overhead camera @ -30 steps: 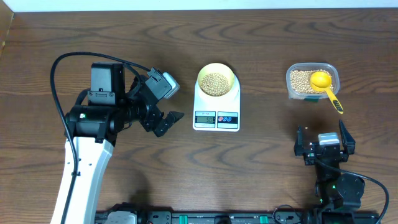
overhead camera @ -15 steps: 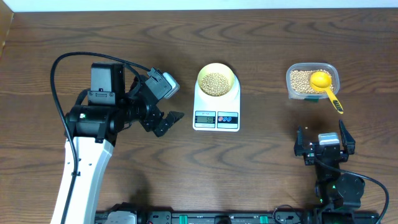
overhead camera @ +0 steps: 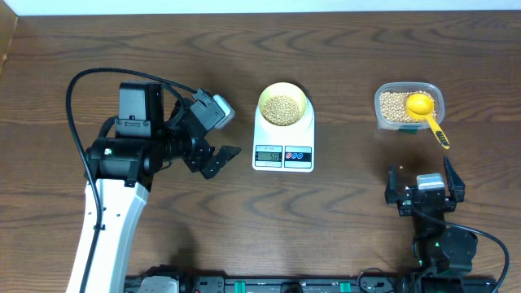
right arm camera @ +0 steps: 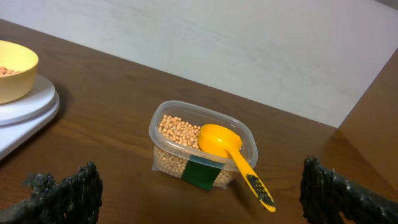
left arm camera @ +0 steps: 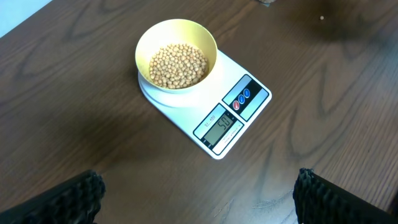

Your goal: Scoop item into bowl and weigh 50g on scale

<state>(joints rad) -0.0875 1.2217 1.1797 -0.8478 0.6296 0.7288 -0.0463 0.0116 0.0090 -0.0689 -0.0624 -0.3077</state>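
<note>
Nothing moved since the earlier frames: both arms, scale and tub sat in the same spots. On the left side, the left claw (left arm camera: 199,198) was released, jaws wide and empty, its ribbed black pads (left arm camera: 68,202) over bare table (overhead camera: 244,49) left of the scale. Likewise the right claw (overhead camera: 419,169) was released and empty, near the front edge toward the right corner, well apart from the tub.

Mid-table, nearer the far edge, sat the scale (left arm camera: 186,118): a glossy white plastic rectangle with rounded corners. Its grey LCD (left arm camera: 222,126) looked like 50, but the digits were small. Round red and blue buttons (left arm camera: 241,99) sat beside it.

On the scale's far end sat the bowl (left arm camera: 149,38), round, smooth, pale yellow. Its bottom was covered by beans (left arm camera: 179,65), small, round, matte tan.

Near the far right corner stood the tub (right arm camera: 249,134), clear rectangular plastic with a dark green label (right arm camera: 202,174), holding more beans. A bright yellow plastic scoop (right arm camera: 221,140) lay on them, its handle out over the rim, with a dark patterned tip.
</note>
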